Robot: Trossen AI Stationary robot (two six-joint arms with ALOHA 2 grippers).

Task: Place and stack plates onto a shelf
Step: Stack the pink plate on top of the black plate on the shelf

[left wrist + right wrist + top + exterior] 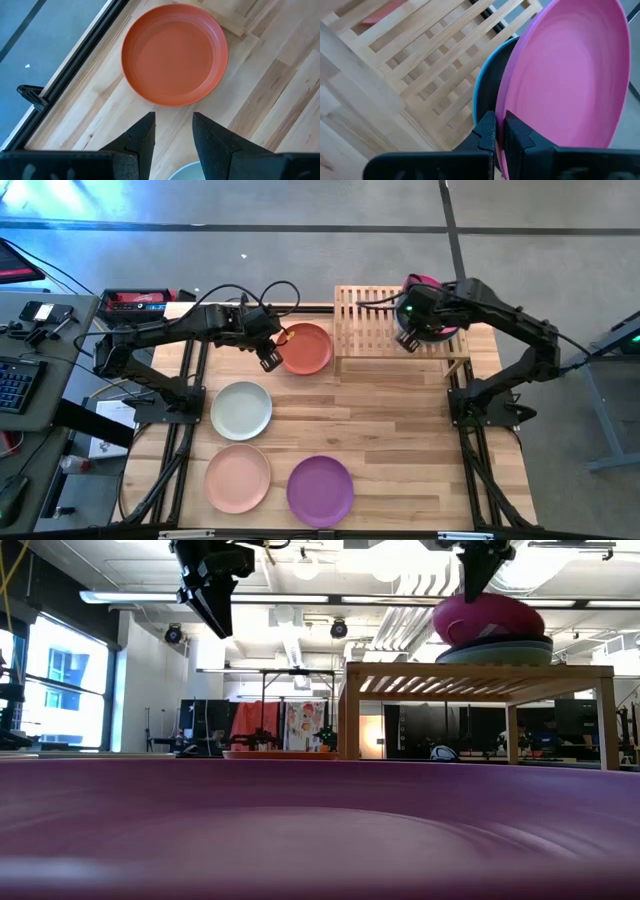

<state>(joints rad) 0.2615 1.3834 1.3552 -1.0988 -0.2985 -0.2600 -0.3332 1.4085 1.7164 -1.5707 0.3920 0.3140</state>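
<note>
Your right claw [499, 131] pinches the smooth round magenta plate [570, 75] over the slatted bamboo shelf [430, 65]. Your left claw [173, 131] hangs open beside the orange-red plate [175, 52].

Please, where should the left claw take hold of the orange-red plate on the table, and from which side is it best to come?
Probably by the rim. The orange-red plate lies flat on the table, with a raised rim all round. The left claw hovers open above its near edge, so coming down there, one finger inside and one outside the rim, looks best. The shelf crowds the opposite side.
</note>
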